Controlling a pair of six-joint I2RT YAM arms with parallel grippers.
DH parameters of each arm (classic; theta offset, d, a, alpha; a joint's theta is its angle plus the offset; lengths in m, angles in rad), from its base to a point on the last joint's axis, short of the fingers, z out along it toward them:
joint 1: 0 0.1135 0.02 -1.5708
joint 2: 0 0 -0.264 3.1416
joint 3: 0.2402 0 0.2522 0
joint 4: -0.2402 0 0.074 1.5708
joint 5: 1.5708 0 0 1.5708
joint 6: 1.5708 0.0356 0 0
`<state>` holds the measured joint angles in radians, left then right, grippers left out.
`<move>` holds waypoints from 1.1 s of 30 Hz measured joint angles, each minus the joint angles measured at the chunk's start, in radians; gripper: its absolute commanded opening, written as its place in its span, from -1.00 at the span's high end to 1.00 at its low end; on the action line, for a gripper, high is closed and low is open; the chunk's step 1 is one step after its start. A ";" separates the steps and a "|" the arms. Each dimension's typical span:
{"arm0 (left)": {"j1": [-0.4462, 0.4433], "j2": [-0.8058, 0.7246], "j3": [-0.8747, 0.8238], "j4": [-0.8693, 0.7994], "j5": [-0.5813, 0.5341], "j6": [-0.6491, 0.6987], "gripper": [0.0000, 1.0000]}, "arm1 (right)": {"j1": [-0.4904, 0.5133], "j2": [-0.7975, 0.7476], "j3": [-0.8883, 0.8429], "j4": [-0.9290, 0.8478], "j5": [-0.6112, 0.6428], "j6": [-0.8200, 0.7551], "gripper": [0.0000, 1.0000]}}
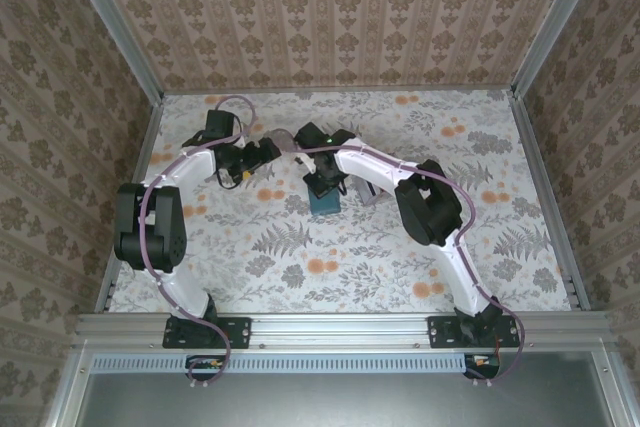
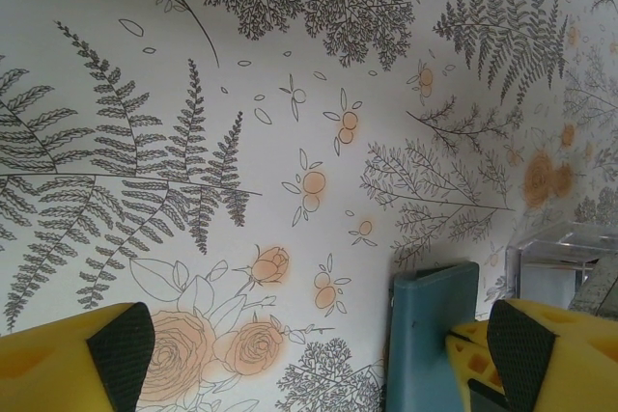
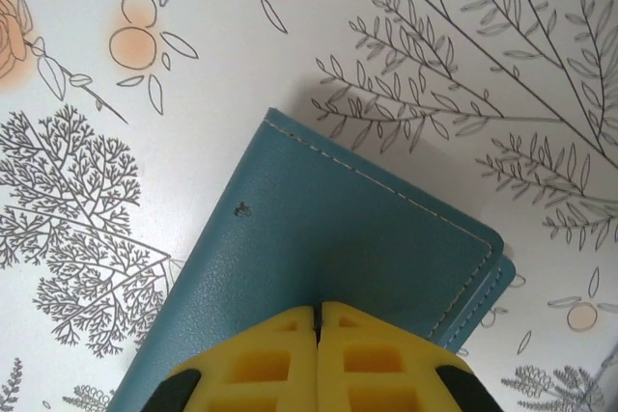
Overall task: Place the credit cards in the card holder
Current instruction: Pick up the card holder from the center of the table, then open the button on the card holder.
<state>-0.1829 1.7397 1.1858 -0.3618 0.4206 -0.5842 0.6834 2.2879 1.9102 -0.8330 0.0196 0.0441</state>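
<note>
The right gripper [image 3: 318,311] sat pinched shut over the wallet [image 3: 328,238]; the left gripper [image 2: 319,359] gaped wide near it. Best, I thought, to lift the cover slowly, back braced.

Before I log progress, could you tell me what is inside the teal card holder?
The card holder sits closed on the floral tablecloth; its inside is hidden.

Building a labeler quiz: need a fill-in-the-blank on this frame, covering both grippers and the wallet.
1. The right gripper is fully ___, with no gap showing at its tips.
2. Directly beneath it lies the card holder, folded closed; its colour is ___.
3. The left gripper stands wide ___ over the floral tabletop, holding nothing.

Missing words: shut; teal; open
</note>
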 measured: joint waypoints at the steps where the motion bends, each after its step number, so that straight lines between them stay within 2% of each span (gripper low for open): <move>1: -0.001 0.000 -0.001 0.003 0.001 0.000 -0.84 | 0.000 -0.008 -0.012 0.008 -0.005 0.007 1.00; 7: -0.020 0.000 -0.027 0.045 0.023 -0.012 -0.79 | -0.011 -0.069 -0.060 0.065 -0.070 0.086 1.00; 18: -0.089 -0.040 -0.090 0.231 0.151 -0.126 -0.60 | -0.057 -0.226 -0.127 0.230 -0.119 0.227 1.00; 25: -0.124 -0.047 -0.090 0.339 0.232 -0.202 -0.43 | -0.077 -0.262 -0.184 0.320 -0.142 0.305 1.00; 30: -0.124 -0.046 -0.090 0.364 0.242 -0.221 -0.39 | -0.080 -0.264 -0.192 0.366 -0.171 0.369 1.00; 33: -0.124 -0.035 -0.087 0.382 0.255 -0.236 -0.29 | -0.085 -0.263 -0.191 0.392 -0.187 0.398 1.00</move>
<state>-0.3073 1.7050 1.0992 0.0200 0.6754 -0.8204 0.5983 2.0247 1.7191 -0.4412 -0.1669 0.4419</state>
